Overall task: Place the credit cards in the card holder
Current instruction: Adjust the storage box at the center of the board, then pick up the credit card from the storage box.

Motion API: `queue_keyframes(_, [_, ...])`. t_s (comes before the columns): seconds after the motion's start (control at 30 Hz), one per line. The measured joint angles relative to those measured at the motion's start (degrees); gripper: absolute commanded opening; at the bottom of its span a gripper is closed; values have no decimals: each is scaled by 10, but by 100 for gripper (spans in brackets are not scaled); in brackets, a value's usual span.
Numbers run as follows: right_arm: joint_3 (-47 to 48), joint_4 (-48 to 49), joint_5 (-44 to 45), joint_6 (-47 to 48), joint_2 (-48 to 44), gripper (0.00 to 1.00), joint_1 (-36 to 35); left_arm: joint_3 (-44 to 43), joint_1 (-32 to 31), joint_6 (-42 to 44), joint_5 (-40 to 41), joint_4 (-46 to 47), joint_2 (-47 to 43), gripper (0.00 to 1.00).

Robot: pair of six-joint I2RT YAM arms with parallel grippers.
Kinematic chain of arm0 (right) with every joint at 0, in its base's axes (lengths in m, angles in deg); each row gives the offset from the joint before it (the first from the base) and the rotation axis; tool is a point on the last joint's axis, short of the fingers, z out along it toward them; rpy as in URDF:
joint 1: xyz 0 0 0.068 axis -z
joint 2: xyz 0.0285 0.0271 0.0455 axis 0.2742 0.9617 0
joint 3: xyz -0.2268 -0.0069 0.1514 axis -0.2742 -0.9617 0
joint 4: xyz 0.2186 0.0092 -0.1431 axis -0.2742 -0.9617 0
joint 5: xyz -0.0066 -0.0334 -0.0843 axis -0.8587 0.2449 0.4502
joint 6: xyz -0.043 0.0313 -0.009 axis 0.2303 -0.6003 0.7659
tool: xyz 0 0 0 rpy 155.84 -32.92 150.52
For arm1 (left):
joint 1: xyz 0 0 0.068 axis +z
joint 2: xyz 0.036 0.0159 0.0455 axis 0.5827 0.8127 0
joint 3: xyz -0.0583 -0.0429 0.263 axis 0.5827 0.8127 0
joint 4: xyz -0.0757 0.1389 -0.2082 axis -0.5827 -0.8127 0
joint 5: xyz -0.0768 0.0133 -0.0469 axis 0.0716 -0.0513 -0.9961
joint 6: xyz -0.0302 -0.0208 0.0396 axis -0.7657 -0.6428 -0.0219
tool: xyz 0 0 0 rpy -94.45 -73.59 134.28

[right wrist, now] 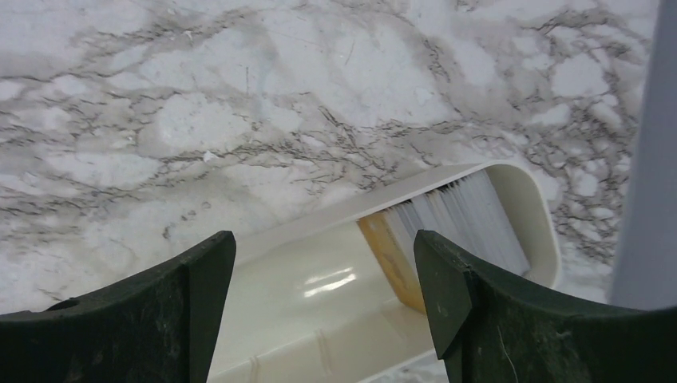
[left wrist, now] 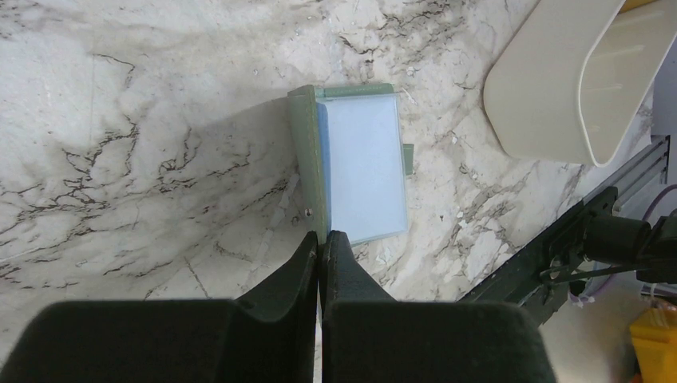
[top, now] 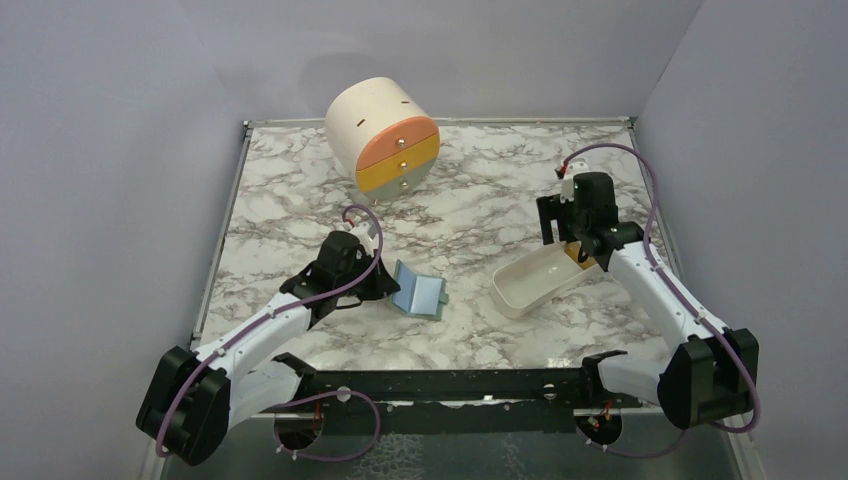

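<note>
The sage-green card holder (top: 420,292) lies open in the middle of the marble table. One flap (left wrist: 307,159) stands upright, and a pale blue-white rectangle (left wrist: 363,167) covers the flat half; I cannot tell if that is a card or the lining. My left gripper (left wrist: 322,237) is shut on the near edge of the upright flap. The credit cards (right wrist: 467,219) stand packed on edge at one end of the white tray (right wrist: 535,199), a tan-orange one (right wrist: 391,259) in front of several pale grey ones. My right gripper (right wrist: 323,263) hangs open just above the tray, holding nothing.
A cream cylinder with orange, yellow and grey drawers (top: 385,135) stands at the back. The long white tray (top: 530,285) lies tilted right of the card holder. A black rail (top: 450,385) runs along the near edge. Grey walls enclose the table.
</note>
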Motion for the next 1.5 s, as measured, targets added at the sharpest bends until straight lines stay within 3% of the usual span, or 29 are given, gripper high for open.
queue_keyframes(0.37, [0,-29,53,200,33,78,5,0,0,0,-18,1,7,0])
queue_keyframes(1.0, [-42,-1,114,282,108,65,49,6,0,0,-37,15,6,0])
queue_keyframes(1.23, [-52,26,143,297,116,46,49,11,0,-1,-40,20,5,0])
queue_keyframes(1.5, [-55,45,152,305,116,32,49,11,0,-3,-41,22,3,0])
